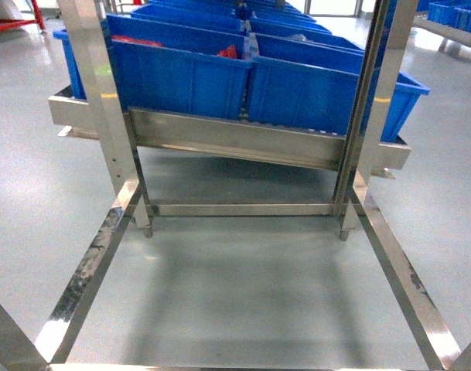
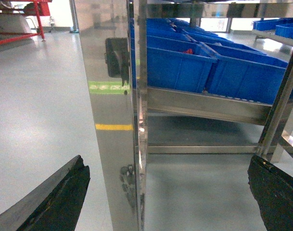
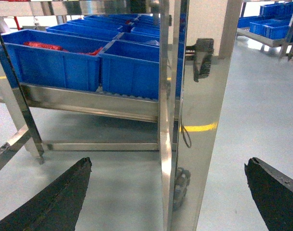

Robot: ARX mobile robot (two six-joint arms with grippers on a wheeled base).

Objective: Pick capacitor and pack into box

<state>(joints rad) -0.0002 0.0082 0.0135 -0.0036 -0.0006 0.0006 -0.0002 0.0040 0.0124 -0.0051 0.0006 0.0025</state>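
Both claws gaping, left claw (image 2: 168, 192) and right claw (image 3: 168, 192) straddling steel posts (image 2: 112, 120)

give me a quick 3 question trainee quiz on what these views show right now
1. True or false: the blue bins sit on a steel rack.
2. The left claw straddles: A) a cardboard carton B) a steel post C) a bin.
3. What colour are the items in the bin beside the post in the right wrist view?

Key: 1 true. 2 B. 3 red.
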